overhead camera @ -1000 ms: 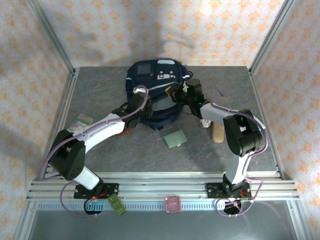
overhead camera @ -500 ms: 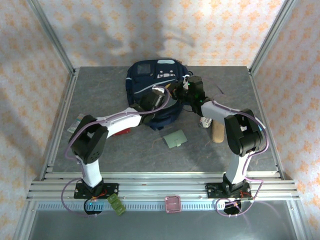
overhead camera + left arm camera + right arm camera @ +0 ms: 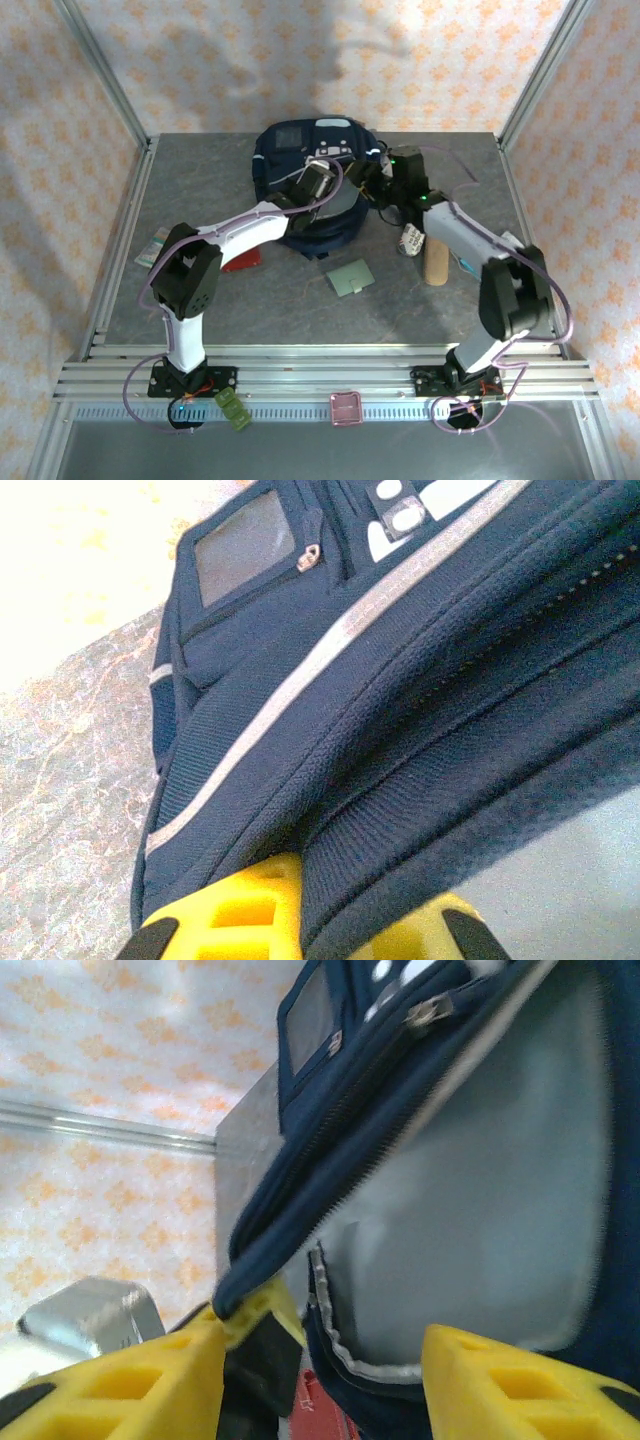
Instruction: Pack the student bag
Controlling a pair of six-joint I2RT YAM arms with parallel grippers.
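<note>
Navy bag [image 3: 285, 135] rim, upper centre: left gripper [image 3: 330, 920] clamps it; right gripper [image 3: 330, 1380], open-jawed and empty, should pinch opposite.

The top camera looked down from 6 o'clock; both wrist cameras sat close on the student bag [image 3: 290, 150], sharing its opening.

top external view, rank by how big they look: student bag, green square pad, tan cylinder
1. student bag, by far the largest
2. green square pad
3. tan cylinder, only slightly smaller looking than the pad, so that pair is close
</note>
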